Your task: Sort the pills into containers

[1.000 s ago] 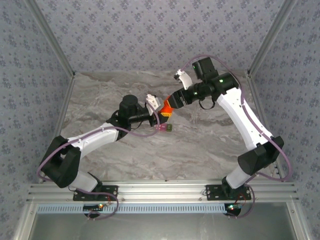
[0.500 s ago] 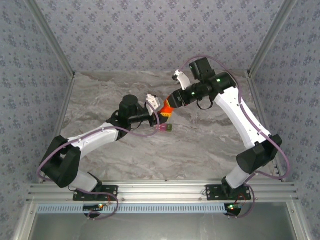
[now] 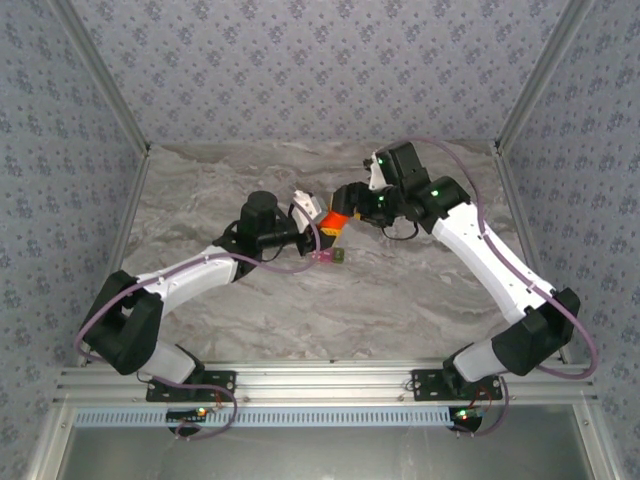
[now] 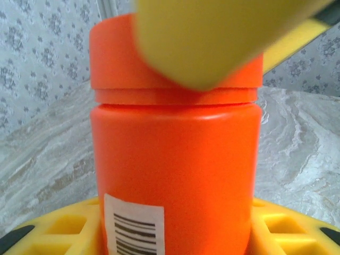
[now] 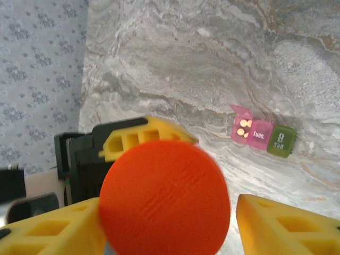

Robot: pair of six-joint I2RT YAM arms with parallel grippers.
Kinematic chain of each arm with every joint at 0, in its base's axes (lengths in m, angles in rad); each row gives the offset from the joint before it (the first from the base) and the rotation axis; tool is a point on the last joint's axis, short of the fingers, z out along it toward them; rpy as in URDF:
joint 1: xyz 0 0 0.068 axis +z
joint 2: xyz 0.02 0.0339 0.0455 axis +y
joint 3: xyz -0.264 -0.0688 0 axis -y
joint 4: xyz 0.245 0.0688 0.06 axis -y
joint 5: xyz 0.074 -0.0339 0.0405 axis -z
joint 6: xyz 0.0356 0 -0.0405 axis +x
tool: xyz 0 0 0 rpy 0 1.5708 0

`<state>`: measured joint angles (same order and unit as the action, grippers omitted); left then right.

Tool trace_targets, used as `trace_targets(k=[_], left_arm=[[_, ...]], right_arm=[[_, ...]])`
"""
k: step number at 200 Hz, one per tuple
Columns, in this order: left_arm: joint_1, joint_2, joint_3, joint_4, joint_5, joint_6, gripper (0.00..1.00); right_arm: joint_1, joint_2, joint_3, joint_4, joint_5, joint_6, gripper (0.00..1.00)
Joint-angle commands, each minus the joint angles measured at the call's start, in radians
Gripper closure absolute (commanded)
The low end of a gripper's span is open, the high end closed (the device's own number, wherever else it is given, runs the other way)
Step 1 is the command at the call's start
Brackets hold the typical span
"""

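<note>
1. L gripper: clamped on the lower body of the orange bottle. In the L wrist view its yellow fingers are seen on either side of the bottle's base.
2. Bottle: held over the middle of the marble table, cap on. A white label w/ a black barcode is seen low on its side; no text can be read there.
3. Containers: laid on the table, just below the bottle in the top view. Long axis is set roughly L–R there, pink end to the L, olive-green end to the R. "Tues." is printed on the pink part, "SUN" on the green. The flap at the pink end is stood open, and pale round pills are seen inside.
4. R gripper: placed over the bottle's cap, one finger on each side. Whether the cap is pinched can't be told.
</note>
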<state>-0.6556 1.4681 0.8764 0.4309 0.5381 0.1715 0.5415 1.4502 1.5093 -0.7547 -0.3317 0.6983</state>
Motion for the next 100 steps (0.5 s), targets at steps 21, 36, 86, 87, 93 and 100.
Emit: trace_targets(k=[21,36,86,87,93,100], left_arm=[[-0.006,-0.027,0.029,0.094,0.038,0.024,1.00],[-0.005,-0.028,0.030,0.091,0.045,0.025,1.00],[-0.004,-0.028,0.041,0.083,0.053,0.023,1.00],[-0.004,-0.028,0.041,0.082,0.053,0.023,1.00],[-0.005,-0.028,0.041,0.080,0.054,0.024,1.00],[-0.005,-0.029,0.041,0.080,0.054,0.024,1.00]], right_arm=[[-0.136,-0.097,0.066,-0.002,-0.073,-0.174,0.24],[-0.189,-0.069,0.134,-0.083,-0.185,-0.363,0.24],[-0.139,0.067,0.286,-0.269,-0.203,-0.741,0.24],[-0.139,0.069,0.288,-0.271,-0.203,-0.743,0.24],[-0.130,0.084,0.302,-0.282,-0.206,-0.755,0.24],[-0.117,0.102,0.324,-0.304,-0.203,-0.774,0.24]])
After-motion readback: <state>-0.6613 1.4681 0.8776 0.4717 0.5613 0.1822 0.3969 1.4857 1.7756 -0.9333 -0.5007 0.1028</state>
